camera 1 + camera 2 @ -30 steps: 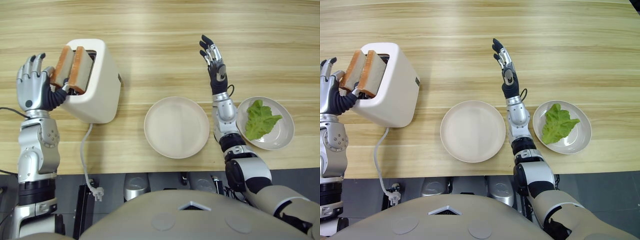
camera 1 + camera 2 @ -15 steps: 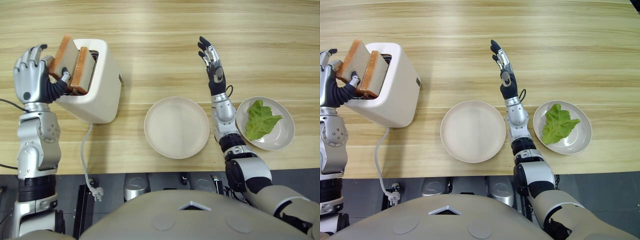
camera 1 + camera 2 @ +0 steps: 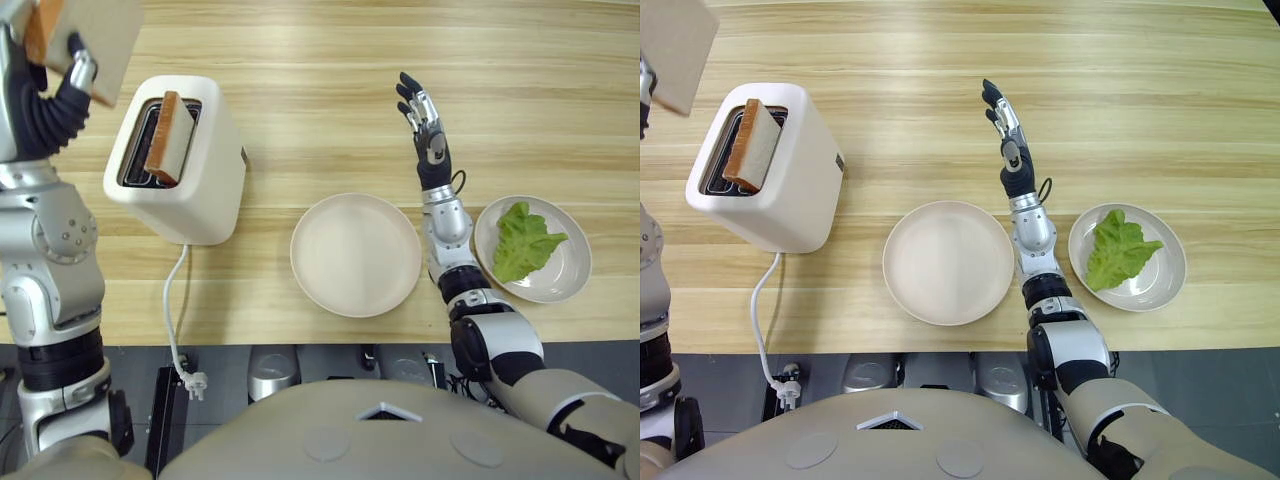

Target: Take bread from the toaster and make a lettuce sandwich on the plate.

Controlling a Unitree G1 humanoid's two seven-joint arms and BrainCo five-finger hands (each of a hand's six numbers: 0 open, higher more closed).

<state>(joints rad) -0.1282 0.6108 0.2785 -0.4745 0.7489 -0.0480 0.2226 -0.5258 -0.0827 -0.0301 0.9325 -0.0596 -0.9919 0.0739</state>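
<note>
A white toaster [image 3: 190,165] stands on the wooden table at the left with one slice of bread [image 3: 168,140] upright in its slot. My left hand [image 3: 45,75] is raised high at the top left corner, shut on a second slice of bread [image 3: 95,35] lifted clear of the toaster. An empty cream plate [image 3: 355,254] lies in the middle. To its right a smaller plate [image 3: 570,285] holds a lettuce leaf [image 3: 522,243]. My right hand [image 3: 425,120] stands open, fingers pointing away, between the two plates and a little beyond them.
The toaster's white cord [image 3: 176,320] runs off the front edge of the table, its plug [image 3: 195,386] hanging below. Bare wood stretches across the whole far half of the table.
My left hand has pulled one slice out of the toaster and lifted it up to the top left corner. The toaster has settled level again. The right hand has kept still.
</note>
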